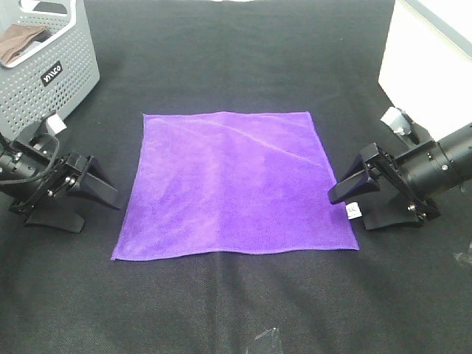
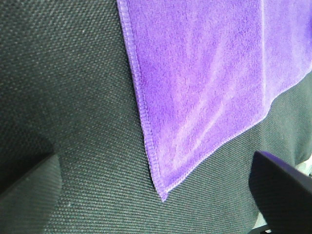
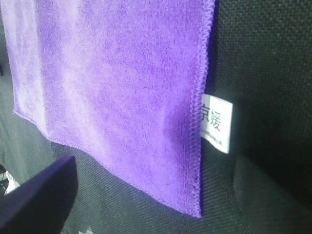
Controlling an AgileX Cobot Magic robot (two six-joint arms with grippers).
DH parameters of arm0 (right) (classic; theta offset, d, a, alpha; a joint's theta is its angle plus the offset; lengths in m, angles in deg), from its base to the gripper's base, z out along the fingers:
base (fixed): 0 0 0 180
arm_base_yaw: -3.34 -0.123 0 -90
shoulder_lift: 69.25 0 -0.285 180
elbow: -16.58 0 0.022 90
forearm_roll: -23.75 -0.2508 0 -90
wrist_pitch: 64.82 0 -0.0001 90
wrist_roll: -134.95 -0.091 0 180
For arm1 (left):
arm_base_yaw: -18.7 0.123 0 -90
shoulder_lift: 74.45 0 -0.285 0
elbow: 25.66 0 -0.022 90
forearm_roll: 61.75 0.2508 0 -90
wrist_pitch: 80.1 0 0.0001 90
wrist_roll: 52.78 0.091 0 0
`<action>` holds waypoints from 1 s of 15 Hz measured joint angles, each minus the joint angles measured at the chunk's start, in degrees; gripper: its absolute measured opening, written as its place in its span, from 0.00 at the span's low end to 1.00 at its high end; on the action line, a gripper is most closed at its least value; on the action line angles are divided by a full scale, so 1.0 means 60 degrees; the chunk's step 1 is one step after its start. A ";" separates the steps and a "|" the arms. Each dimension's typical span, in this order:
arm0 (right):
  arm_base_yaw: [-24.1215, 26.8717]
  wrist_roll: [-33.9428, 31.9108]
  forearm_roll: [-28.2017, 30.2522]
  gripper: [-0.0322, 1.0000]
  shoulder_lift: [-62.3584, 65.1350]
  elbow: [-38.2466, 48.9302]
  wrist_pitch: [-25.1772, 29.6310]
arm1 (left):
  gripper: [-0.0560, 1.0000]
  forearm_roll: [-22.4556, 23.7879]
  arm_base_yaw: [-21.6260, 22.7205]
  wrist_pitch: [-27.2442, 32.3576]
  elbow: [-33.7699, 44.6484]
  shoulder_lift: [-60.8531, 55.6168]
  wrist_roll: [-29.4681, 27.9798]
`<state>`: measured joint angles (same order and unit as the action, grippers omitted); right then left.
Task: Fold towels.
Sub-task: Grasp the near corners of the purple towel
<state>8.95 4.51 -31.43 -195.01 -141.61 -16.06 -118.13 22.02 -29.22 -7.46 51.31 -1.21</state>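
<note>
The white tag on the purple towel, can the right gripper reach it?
Probably yes. The tag sticks out from the edge of the towel, right beside the open right gripper, and nothing lies between them.

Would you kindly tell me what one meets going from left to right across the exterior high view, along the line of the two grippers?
Left gripper, jaws open → purple towel lying flat → right gripper, jaws open.
</note>
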 joint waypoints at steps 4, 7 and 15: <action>0.0000 -0.0181 0.0029 0.80 -0.0019 0.0000 -0.0067 | 0.85 0.0105 -0.0879 -0.0382 -0.0019 0.0076 -0.0907; -0.0191 -0.0258 -0.0086 0.78 -0.0220 -0.0019 -0.0095 | 0.79 0.0019 -0.1614 -0.0267 -0.0306 0.0430 -0.1604; -0.1939 -0.0907 0.0067 0.35 -0.0611 -0.0420 -0.0754 | 0.27 0.0602 -0.2674 -0.0143 -0.1346 0.1241 -0.2884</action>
<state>-2.68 -0.93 -31.03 -198.67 -144.13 -20.59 -114.52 5.98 -30.08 -15.54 58.76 -18.52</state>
